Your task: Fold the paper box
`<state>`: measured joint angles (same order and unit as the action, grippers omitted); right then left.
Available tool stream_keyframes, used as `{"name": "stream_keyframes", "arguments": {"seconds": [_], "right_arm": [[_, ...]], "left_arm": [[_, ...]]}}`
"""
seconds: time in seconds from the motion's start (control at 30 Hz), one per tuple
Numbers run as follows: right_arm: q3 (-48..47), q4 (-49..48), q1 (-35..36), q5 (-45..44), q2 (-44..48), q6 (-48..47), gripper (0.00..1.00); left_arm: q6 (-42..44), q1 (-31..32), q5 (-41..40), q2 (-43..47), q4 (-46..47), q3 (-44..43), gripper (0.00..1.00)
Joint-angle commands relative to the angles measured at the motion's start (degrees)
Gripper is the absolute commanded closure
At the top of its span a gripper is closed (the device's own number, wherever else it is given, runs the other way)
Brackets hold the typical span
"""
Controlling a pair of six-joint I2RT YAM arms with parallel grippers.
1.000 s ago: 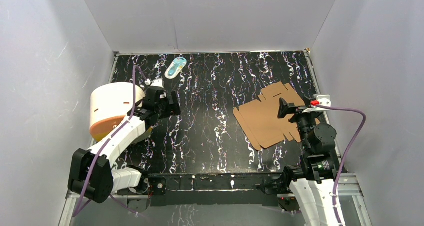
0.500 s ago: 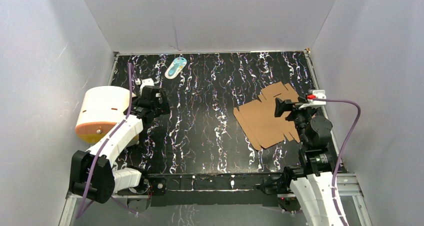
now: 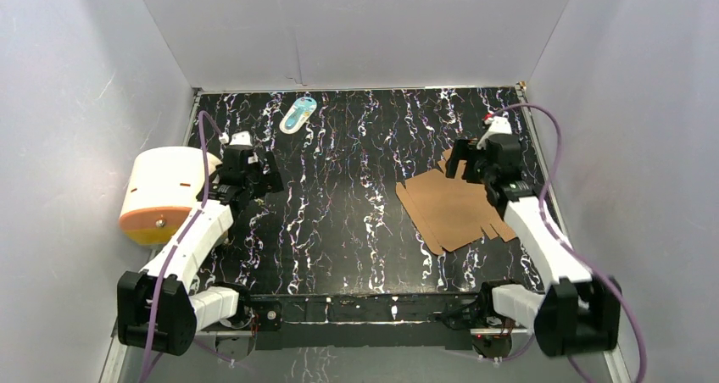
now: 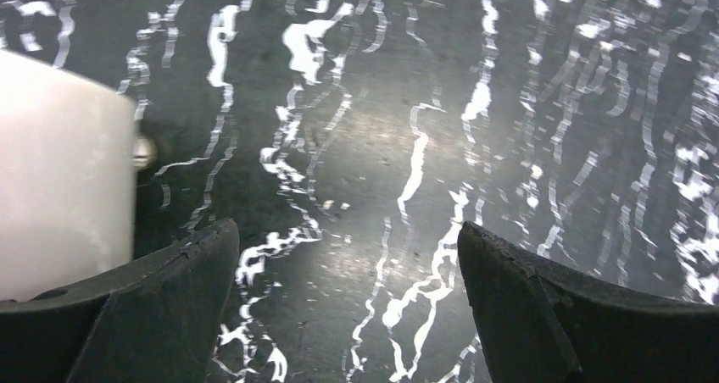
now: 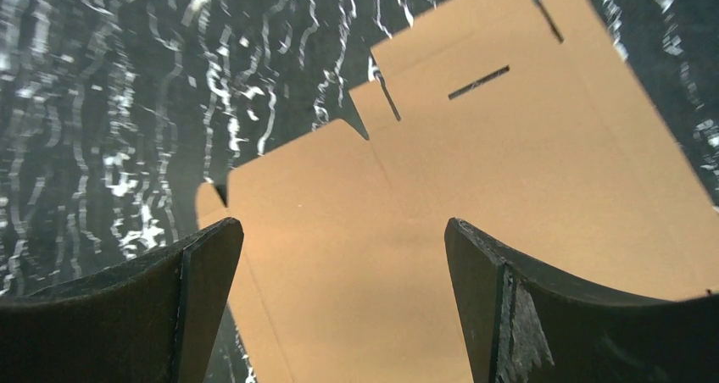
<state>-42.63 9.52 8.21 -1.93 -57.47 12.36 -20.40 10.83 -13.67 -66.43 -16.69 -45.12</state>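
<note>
Paper box (image 3: 454,209) lies flat, unfolded, right side of table (image 3: 356,188); no flap raised (all folding left to do). Your right gripper (image 5: 339,230) hovers above it, jaws wide, empty; your left gripper (image 4: 348,230) likewise wide, holding nothing.

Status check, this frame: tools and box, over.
Left tool open, empty, beside white-and-orange cylinder. Right tool open over flat brown cardboard sheet, unfolded. Nothing on the sheet.
</note>
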Motion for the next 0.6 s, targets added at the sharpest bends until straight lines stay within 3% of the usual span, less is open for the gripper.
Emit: {"name": "stream_keyframes", "arguments": {"seconds": [0.0, 0.1, 0.27, 0.57], "right_arm": [[-5.9, -1.2, -0.3, -3.1, -13.2, 1.4, 0.01], [-8.5, -3.3, -0.3, -5.1, -21.9, 1.1, 0.01], [-13.0, -2.0, -0.1, -6.2, -33.1, 1.8, 0.01], [-13.5, -3.1, 5.2, -7.0, -40.1, 0.8, 0.01]], "left_arm": [[1.9, 1.1, 13.2, 3.7, 3.8, 1.2, 0.02], [2.0, 2.3, 17.9, 4.9, 4.7, 1.8, 0.02], [3.0, 2.5, 18.0, 6.1, 4.8, 2.1, 0.02], [3.1, 3.1, 21.4, 6.3, 5.9, 2.6, 0.02]]}}
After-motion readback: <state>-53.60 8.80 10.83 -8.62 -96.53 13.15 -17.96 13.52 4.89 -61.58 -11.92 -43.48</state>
